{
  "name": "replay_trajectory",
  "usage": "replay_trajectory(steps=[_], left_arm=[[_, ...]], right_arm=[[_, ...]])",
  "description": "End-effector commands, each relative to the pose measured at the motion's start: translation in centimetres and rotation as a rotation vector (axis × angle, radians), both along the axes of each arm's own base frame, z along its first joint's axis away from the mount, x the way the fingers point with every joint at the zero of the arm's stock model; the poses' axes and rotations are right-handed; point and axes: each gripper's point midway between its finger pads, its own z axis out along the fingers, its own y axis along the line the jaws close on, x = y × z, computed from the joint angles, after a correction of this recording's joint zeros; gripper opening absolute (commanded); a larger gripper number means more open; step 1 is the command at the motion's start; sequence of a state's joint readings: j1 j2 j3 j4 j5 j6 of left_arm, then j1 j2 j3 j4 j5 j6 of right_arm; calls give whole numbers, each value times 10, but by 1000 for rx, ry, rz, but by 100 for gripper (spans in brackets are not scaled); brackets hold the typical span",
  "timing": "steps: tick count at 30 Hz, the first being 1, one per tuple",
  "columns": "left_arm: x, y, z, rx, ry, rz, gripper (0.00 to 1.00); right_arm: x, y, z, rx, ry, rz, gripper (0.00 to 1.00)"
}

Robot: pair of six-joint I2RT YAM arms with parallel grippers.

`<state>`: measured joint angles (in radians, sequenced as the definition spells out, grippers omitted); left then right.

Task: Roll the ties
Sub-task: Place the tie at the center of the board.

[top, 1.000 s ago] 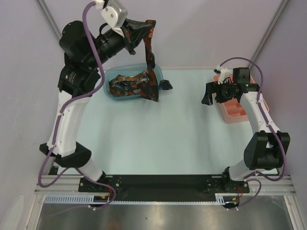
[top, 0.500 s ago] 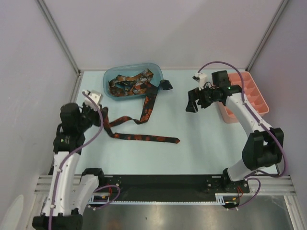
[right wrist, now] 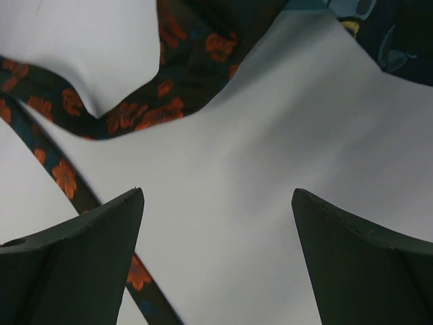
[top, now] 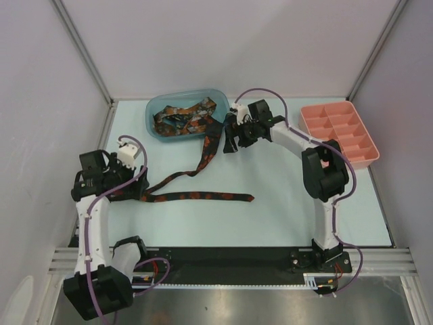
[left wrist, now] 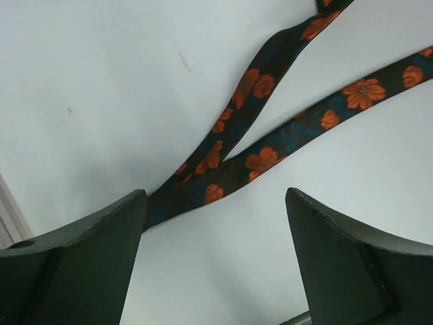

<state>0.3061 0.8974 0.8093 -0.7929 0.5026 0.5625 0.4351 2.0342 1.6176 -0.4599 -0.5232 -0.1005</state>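
One tie (top: 203,196), dark with orange flowers, trails from the blue bin (top: 157,126) down across the table. It folds back at the left and runs right along the table. My left gripper (top: 138,191) sits at that fold, open. In the left wrist view the tie (left wrist: 230,166) lies just past the left fingertip, and nothing is between the jaws of the gripper (left wrist: 215,196). More ties (top: 179,118) are heaped in the bin. My right gripper (top: 230,141) hovers open beside the bin's right end. The tie (right wrist: 169,101) lies beyond this gripper (right wrist: 216,193), which holds nothing.
A pink divided tray (top: 369,161) stands at the back right against the wall. A dark fabric end (top: 234,120) hangs at the bin's right rim, also seen as dark fabric (right wrist: 399,34) in the right wrist view. White walls close in the table on three sides.
The left arm came down from high over the bin to the left of the table, laying the tie out, and its gripper opened and let go. The right arm swung left to the bin.
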Motion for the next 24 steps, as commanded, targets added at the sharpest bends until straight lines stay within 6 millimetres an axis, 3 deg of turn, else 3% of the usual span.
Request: replay_trajectory(steps=[1, 8, 11, 17, 18, 20, 21, 22, 24], left_arm=[[6, -16, 23, -23, -64, -164, 89], [19, -9, 22, -22, -55, -131, 89], [24, -6, 23, -22, -54, -113, 89], [35, 3, 27, 0, -59, -83, 89], [37, 5, 30, 4, -67, -70, 88], [40, 8, 33, 14, -71, -58, 88], [42, 9, 33, 16, -72, -57, 88], [42, 9, 33, 19, -71, -58, 88], [44, 12, 31, 34, -70, -54, 87]], right_arm=[[42, 28, 19, 187, -22, -139, 95], [60, 67, 25, 376, -23, -193, 87], [58, 76, 15, 408, 29, -190, 79], [52, 81, -5, 406, 97, -203, 49], [50, 81, -8, 406, 107, -199, 39], [49, 82, -1, 424, 106, -195, 25], [45, 82, 1, 431, 117, -188, 11], [45, 81, 15, 451, 106, -186, 3], [38, 79, 28, 464, 103, -177, 0]])
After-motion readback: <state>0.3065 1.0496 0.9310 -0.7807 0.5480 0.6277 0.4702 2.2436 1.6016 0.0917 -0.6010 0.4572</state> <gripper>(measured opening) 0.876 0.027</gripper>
